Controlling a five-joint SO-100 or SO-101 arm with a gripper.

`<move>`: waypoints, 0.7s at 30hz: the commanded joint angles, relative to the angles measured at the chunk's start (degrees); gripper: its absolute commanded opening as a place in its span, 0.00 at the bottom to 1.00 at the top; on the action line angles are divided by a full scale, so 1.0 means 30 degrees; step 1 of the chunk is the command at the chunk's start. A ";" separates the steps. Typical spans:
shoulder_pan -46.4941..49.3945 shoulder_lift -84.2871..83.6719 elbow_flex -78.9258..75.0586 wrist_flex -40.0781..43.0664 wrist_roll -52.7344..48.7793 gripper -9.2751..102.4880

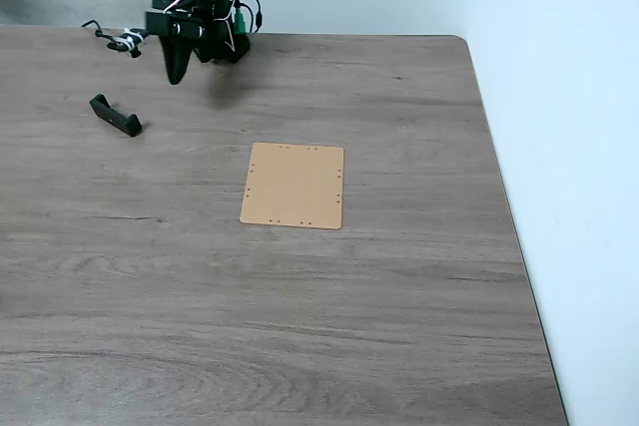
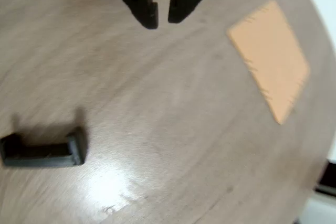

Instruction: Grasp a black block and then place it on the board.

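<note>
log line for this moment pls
gripper: open, empty, above table | black block: on table, ungrasped | board: bare | phase: pre-grasp

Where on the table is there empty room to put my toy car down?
Lots of bare table lies in front of the board, down to the near edge in the fixed view. The strip between the board and the right edge is bare too. It is busier at the back left, where the black block lies near the gripper.

In the blurred wrist view, the gripper [image 2: 163,20], seemingly slightly parted, hovers between black block [image 2: 44,150] and board [image 2: 270,59].
</note>
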 commanded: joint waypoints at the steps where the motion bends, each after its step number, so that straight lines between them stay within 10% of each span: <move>1: 0.0967 -0.0352 -0.1523 0.1289 -0.3369 0.09; 21: 0.7236 -1.0342 -0.9404 0.3574 -2.0361 0.15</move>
